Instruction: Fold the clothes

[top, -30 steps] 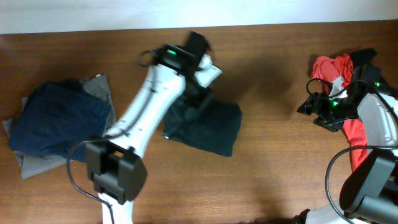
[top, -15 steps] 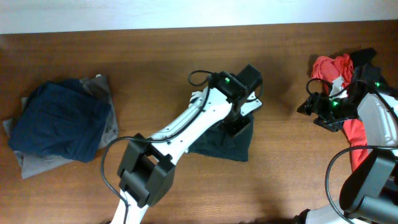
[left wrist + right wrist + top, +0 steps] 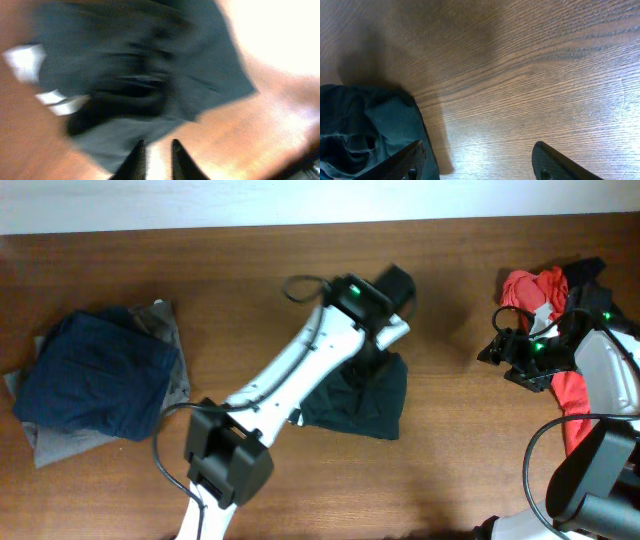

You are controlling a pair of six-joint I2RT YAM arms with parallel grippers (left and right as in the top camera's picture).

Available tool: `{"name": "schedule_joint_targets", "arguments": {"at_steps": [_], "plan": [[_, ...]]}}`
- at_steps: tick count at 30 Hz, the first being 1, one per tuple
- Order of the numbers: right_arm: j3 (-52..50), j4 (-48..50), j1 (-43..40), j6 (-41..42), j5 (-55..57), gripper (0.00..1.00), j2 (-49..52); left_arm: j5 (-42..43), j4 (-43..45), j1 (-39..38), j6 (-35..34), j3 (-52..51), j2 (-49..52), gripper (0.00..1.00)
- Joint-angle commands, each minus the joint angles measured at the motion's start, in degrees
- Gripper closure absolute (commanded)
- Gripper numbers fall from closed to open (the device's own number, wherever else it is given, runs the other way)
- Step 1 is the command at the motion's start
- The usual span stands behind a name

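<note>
Presently, the green shirt (image 3: pixel 370 405) lies bunched at the middle of the table (image 3: pixel 470 470), ragged in outline. It has loose ridges and a dark hollow across its top (image 3: pixel 150 65), and it is not a flat fold.

The left gripper (image 3: pixel 156 162) hangs at the shirt's edge. Its fingers stand close together, with only wood showing through the slit. The wrist view is smeared, but they are not fully closed. No cloth is seen between them.

Risks noted:
- A pinch from here may catch only the top layer, or none, and drag the bundle instead of folding it.
- The left arm crosses the shirt, so a sweep could rumple it further.
- The right gripper (image 3: pixel 479 152) stands wide open over bare wood, holding nothing. With no second hold, a one-sided pull would likely slide the shirt.
- The red shirt (image 3: pixel 530 285) is heaped at the right, partly hidden by the right arm, and a move there could snag it.

The navy piece (image 3: pixel 95 375) on the grey shorts (image 3: pixel 160 320) sits well apart and is at low risk.
</note>
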Motion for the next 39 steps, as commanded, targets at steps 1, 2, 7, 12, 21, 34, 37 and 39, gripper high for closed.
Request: {"name": "schedule_joint_targets", "arguments": {"at_steps": [1,2,7,12,21,34,37,39], "plan": [[0.9,0.0,-0.2,-0.6,0.5,0.27,-1.1,-5.5,-0.6,5.3,-1.0,1.1,-0.1,1.0],[0.9,0.0,-0.2,-0.6,0.5,0.27,-1.1,-4.7,-0.7,7.4,-1.0,0.4,0.1,1.0],[0.9,0.0,-0.2,-0.6,0.5,0.27,-1.1,3.7,1.3,14.3,1.0,-5.0,1.7,1.0],[0.9,0.0,-0.2,-0.6,0.5,0.27,-1.1,14.9,8.2,16.5,4.0,-13.4,2.4,0.99],[0.9,0.0,-0.2,-0.6,0.5,0.27,-1.1,24.7,7.5,6.7,5.5,-14.8,2.4,1.0],[0.9,0.2,-0.2,-0.6,0.5,0.27,-1.1,18.4,5.8,-4.5,2.3,-13.6,0.0,1.0],[0.9,0.2,-0.2,-0.6,0.5,0.27,-1.1,14.2,6.1,-1.5,1.8,-12.1,-2.5,0.99],[0.9,0.2,-0.2,-0.6,0.5,0.27,-1.1,10.1,7.1,1.4,0.9,-11.5,-4.0,0.99]]}}
